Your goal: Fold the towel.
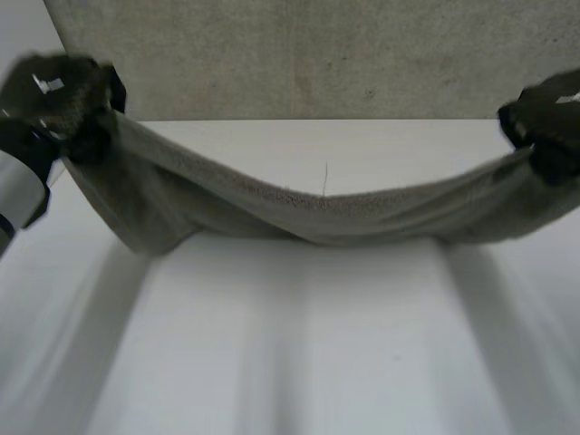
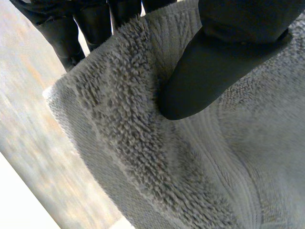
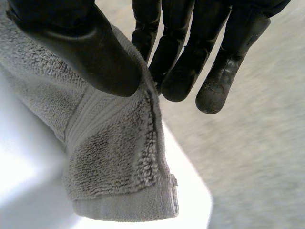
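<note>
Premises present as a robot test station or lab. Evidence: a plain white surface [image 1: 299, 362], and beyond the far edge of that surface a flat, speckled grey expanse [image 1: 317, 54], wall or floor not determinable. A machine arm [image 1: 18, 195] with a grey joint reaches in over the surface's left side, ending in the black left hand [image 1: 59, 95].

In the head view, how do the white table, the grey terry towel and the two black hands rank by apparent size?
Largest: the white table.
Next: the grey terry towel.
Smallest: the black left hand and the black right hand, which look alike, so unranked.
</note>
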You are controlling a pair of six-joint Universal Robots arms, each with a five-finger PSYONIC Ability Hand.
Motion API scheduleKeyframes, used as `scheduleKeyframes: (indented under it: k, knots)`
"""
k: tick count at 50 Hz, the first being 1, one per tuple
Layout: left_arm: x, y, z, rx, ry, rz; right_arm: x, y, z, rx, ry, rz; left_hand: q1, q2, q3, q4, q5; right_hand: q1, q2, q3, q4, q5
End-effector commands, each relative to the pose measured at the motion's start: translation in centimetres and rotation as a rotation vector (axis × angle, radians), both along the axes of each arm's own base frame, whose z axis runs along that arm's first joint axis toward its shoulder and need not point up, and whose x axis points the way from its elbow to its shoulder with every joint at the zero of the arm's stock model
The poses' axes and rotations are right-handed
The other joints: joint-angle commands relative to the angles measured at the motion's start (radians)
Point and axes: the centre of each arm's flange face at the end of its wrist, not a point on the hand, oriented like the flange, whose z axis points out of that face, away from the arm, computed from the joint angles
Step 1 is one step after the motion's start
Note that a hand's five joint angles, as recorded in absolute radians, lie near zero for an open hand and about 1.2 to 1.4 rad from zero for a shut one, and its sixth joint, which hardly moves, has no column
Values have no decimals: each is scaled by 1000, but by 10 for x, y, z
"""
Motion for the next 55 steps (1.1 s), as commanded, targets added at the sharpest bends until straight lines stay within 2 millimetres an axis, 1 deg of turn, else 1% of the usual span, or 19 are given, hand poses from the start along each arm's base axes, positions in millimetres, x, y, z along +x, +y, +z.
scheduleKeyframes:
  k: [1,5,9,11,13,14,16,17,18,19,21,25,30,32,33,35,48,52,55]
  knots:
    - [-4,-29,-81,294,-73,3,6,-26,-46,166,169,63,209,179,180,178,198,49,50,48,53,49]
    - [-12,-65,-106,342,-81,1,18,-58,-63,176,215,49,209,179,180,178,198,49,50,48,53,49]
    - [-21,-95,-90,256,-62,7,37,-83,-51,67,224,14,209,179,180,178,198,49,50,48,53,49]
    - [-25,-110,-68,178,-34,4,48,-100,-34,-42,200,-25,209,179,180,178,198,49,50,48,53,49]
    - [-32,-129,-9,-22,45,-5,62,-124,35,-376,9,-123,209,179,180,178,198,49,50,48,53,49]
    - [-32,-129,-8,-23,46,-5,62,-124,35,-378,8,-123,209,179,180,178,198,49,50,48,53,49]
    - [-35,-134,53,-220,188,-11,58,-125,92,-589,-244,-172,209,179,180,178,198,49,50,48,53,49]
    - [-35,-134,54,-221,189,-11,58,-125,93,-590,-245,-172,209,179,180,178,198,49,50,48,53,49]
    - [-32,-132,83,-311,269,-12,56,-119,112,-642,-328,-163,209,179,180,178,198,49,50,48,53,49]
    - [-32,-132,83,-312,269,-12,55,-119,112,-643,-329,-162,209,179,180,178,198,49,50,48,53,49]
    - [-26,-124,121,-422,384,-14,53,-103,130,-665,-371,-129,209,179,180,178,198,49,50,48,53,49]
    - [-24,-122,122,-409,391,-8,57,-102,110,-567,-306,-93,209,179,180,178,198,49,50,48,53,49]
    - [-24,-123,86,-238,345,18,62,-97,56,-320,-160,-50,209,179,180,178,198,49,50,48,53,49]
    - [-22,-122,42,-81,303,43,63,-90,17,-158,-66,-37,209,179,180,178,198,49,50,48,53,49]
    - [-22,-122,42,-80,303,43,63,-90,16,-158,-66,-37,209,179,180,178,198,49,50,48,53,49]
    - [-21,-116,-2,44,263,48,62,-85,-2,-86,-31,-30,209,179,180,178,198,49,50,48,53,49]
    - [-9,-71,-140,277,-10,15,51,-38,-135,282,185,85,209,179,180,178,198,49,50,48,53,49]
    - [-4,-57,-153,302,-88,6,44,-28,-142,301,232,95,209,179,180,178,198,49,50,48,53,49]
    - [6,-47,-147,296,-142,19,36,-22,-121,253,235,86,209,179,180,178,198,49,50,48,53,49]
